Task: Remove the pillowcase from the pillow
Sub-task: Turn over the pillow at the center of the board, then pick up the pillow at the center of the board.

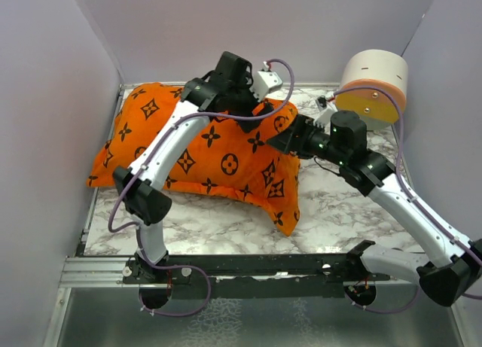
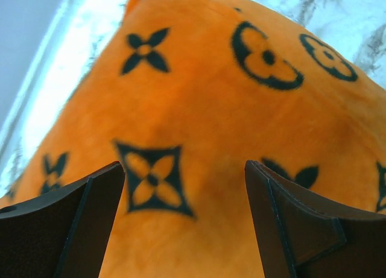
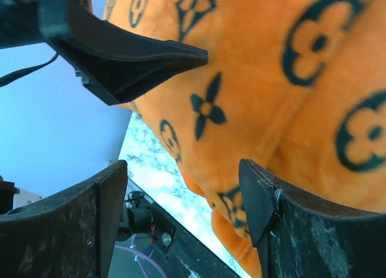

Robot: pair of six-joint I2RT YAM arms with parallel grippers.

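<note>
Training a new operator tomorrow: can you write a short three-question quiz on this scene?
1. True or false: the orange pillowcase lies flat and empty.
2. The left gripper is: A) open B) shut on the fabric C) out of view.
3. Fill in: seen from the top camera, the round cylinder stands at the table's far ____ corner.
Key: 1 false, it looks plump and filled; 2 A; 3 right.
</note>
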